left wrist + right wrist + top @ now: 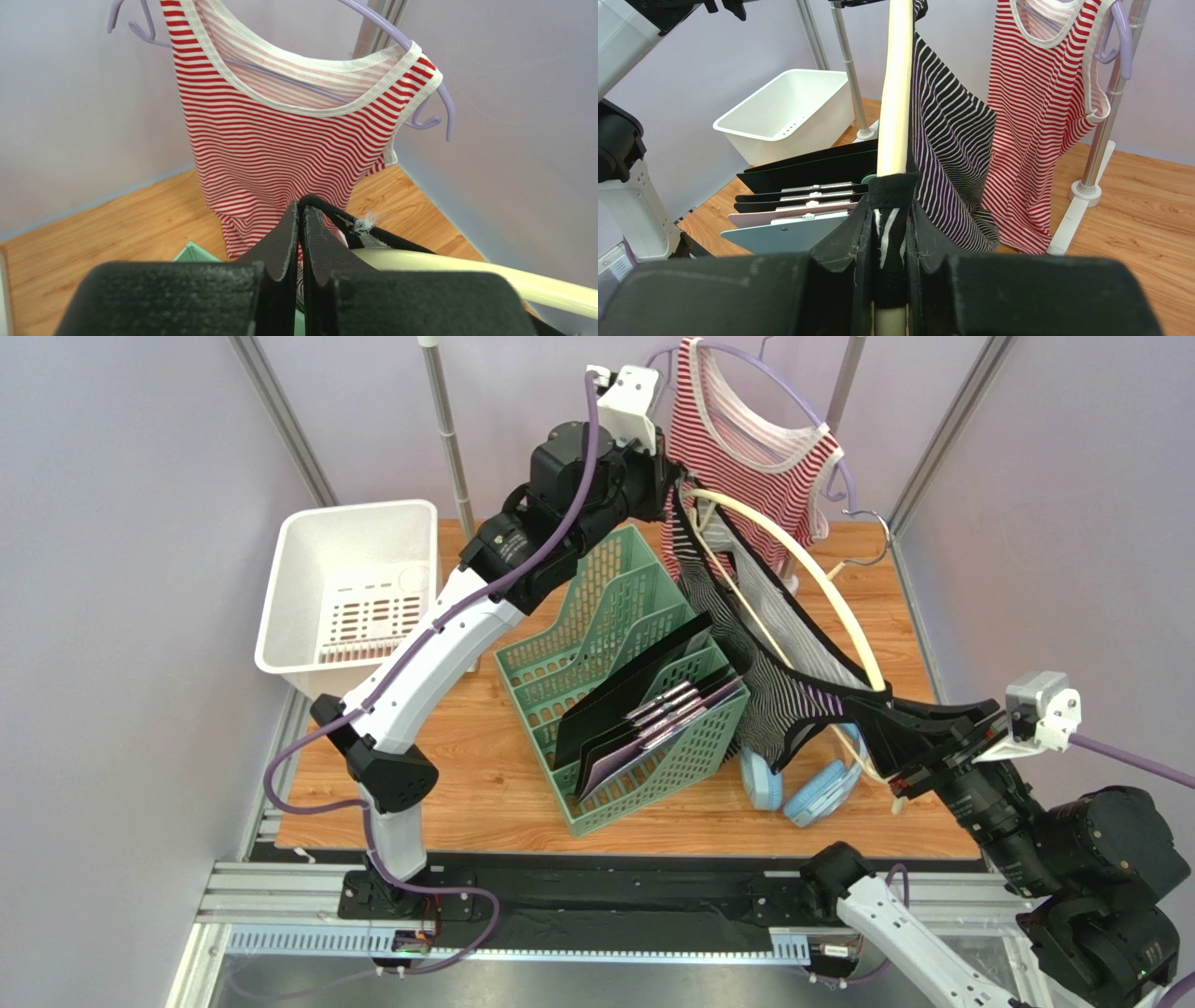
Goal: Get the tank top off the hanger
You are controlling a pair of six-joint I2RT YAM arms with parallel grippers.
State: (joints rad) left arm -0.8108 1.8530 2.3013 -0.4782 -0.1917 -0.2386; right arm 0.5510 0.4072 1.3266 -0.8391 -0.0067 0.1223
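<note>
A black-and-white striped tank top (765,637) hangs on a cream hanger (821,574) held in the air between my arms. My left gripper (679,487) is shut on the top's black-edged strap (393,241) at the hanger's high far end; its jaws are pressed together (302,210). My right gripper (859,711) is shut on the hanger's low near end, with a strap of the top wrapped over it (889,199). The cream hanger (896,84) rises away from the right wrist camera, and the striped top (948,154) drapes to its right.
A red-and-white striped tank top (751,448) hangs on a purple hanger at the back rack. A green file rack (617,616) with folders stands mid-table. A white bin (351,588) is at the back left. Blue headphones (814,791) lie near the front.
</note>
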